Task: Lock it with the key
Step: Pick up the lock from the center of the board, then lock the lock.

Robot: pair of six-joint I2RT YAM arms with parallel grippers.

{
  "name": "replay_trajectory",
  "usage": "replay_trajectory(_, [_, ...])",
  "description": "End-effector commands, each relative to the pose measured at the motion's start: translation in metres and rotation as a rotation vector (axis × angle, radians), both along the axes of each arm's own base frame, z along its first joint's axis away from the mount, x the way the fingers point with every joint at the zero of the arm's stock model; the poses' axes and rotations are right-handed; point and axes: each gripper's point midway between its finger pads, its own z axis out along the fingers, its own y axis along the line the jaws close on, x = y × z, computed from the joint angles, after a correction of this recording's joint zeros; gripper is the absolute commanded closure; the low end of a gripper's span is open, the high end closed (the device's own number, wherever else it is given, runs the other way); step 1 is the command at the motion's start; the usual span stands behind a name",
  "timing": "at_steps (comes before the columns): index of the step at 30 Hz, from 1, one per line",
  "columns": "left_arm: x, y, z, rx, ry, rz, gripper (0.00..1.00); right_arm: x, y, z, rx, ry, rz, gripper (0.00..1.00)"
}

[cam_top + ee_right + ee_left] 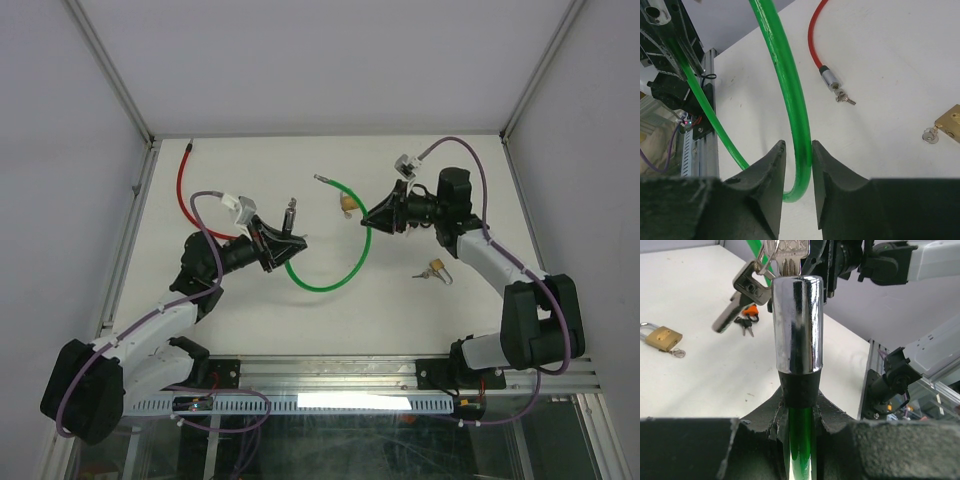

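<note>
Left gripper tight on green cable; right gripper narrow around it, hold unclear.

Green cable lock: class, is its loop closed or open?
Open. The cable's free metal tip is apart from the chrome cylinder in the left gripper.

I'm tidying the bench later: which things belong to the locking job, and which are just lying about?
In use: green cable lock, its key, left gripper, right gripper.
Lying about: red cable lock, brass padlock, small padlock with keys.
</note>
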Motion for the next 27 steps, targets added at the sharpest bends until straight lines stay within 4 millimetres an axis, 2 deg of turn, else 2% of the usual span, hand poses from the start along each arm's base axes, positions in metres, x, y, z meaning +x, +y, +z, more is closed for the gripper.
replay_trajectory(1, [0.009,0.000,0.024,0.013,-0.098,0.007,1.00,0.006,0.004,0.019,-0.016,-0.119,0.034,0.73])
replay_trajectory(5, [0.023,0.004,0.012,0.095,-0.096,0.065,1.00,0.001,0.006,-0.001,-0.057,-0.093,0.090,0.70])
replay_trajectory(8, [0.024,0.007,0.006,0.149,-0.155,0.076,1.00,0.004,0.004,-0.020,-0.112,-0.083,0.106,0.70])
replay_trajectory(13, [0.029,0.010,-0.003,0.225,-0.242,0.089,1.00,0.005,-0.001,-0.050,-0.184,-0.145,0.120,0.70])
replay_trajectory(16, [0.030,0.008,-0.008,0.265,-0.286,0.067,1.00,0.005,-0.001,-0.059,-0.185,-0.201,0.125,0.70])
replay_trajectory(18, [0.031,0.006,-0.019,0.307,-0.300,0.050,1.00,0.004,0.000,-0.067,-0.192,-0.210,0.134,0.69])
replay_trajectory(23, [0.035,0.003,-0.045,0.412,-0.304,0.033,1.00,0.011,-0.006,-0.081,-0.257,-0.209,0.126,0.58])
replay_trajectory(27, [0.038,0.003,-0.055,0.457,-0.295,0.032,1.00,0.016,-0.013,-0.076,-0.282,-0.233,0.109,0.47])
